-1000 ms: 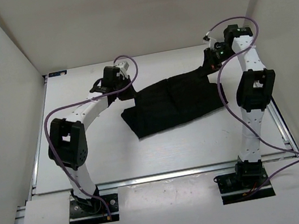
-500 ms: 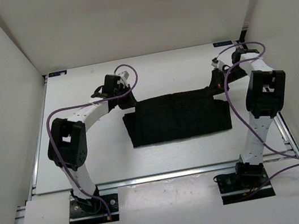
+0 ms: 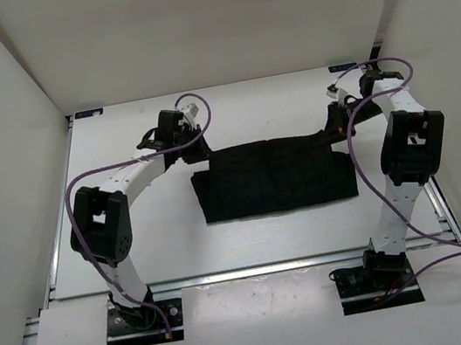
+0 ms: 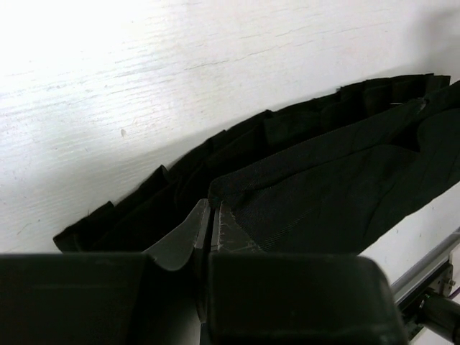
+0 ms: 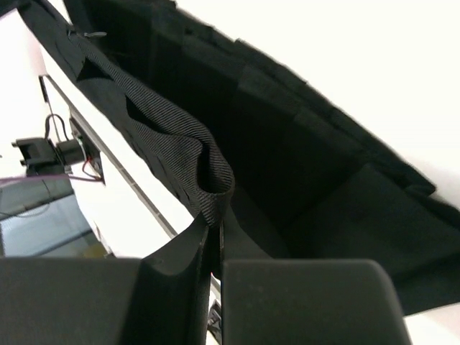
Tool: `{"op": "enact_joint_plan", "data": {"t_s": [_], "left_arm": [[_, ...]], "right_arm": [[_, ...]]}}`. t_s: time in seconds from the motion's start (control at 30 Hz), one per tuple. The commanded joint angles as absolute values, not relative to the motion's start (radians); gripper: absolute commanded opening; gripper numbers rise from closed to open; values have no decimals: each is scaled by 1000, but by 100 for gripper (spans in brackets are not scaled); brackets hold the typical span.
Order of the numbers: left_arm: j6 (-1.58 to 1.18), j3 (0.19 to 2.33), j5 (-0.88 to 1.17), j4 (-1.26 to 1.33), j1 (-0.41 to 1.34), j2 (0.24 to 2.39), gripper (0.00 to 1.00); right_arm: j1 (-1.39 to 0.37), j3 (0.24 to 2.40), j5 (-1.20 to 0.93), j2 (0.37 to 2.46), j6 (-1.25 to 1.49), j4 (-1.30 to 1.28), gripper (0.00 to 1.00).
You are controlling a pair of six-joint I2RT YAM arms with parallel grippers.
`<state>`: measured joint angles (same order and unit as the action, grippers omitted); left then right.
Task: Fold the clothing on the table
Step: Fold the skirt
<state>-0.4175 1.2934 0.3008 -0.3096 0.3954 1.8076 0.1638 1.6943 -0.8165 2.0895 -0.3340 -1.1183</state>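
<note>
The black pleated skirt point(image 3: 275, 175) lies spread as a wide, roughly rectangular band across the middle of the white bench point(image 3: 147, 231), its long side running left to right between the two arms. Its near edge rests flat on the bench, well short of the aluminium rail point(image 3: 247, 270) at the front.

The left gripper point(image 4: 210, 215) is at the skirt's far left corner. Its jaws are pressed together on the edge of a smooth upper layer of fabric, and a row of pleats shows just beyond that layer against the bench top.

The right gripper point(image 5: 215, 233) is at the far right corner. It is clamped tight on a woven band point(image 5: 169, 147), apparently the waistband, which bunches into a small loop just above the fingertips. The pleated panels stretch away from the gripper toward the other arm.

Both held corners sit at about the same depth on the bench, so the far edge runs nearly straight between the grippers. A purple cable point(image 3: 89, 174) loops along each arm.
</note>
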Motion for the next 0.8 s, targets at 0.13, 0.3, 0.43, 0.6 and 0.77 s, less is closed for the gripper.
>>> {"op": "enact_joint_plan", "data": {"t_s": [0.13, 0.3, 0.43, 0.6, 0.77], "left_arm": [[-342, 1235, 256, -276, 434, 1599, 1], [-370, 1144, 304, -275, 399, 1591, 0], [-371, 1129, 321, -293, 399, 1630, 0], [-374, 1201, 296, -313, 402, 1698, 0], [-365, 1279, 293, -348, 399, 1785, 0]], "right_arm": [[199, 1545, -813, 1780, -359, -996, 0], [198, 1401, -727, 1789, -310, -938, 0], [175, 1347, -713, 1815, -269, -891, 0], [176, 1382, -732, 1888, -212, -859, 0], [153, 1436, -681, 1957, -206, -859, 0]]}}
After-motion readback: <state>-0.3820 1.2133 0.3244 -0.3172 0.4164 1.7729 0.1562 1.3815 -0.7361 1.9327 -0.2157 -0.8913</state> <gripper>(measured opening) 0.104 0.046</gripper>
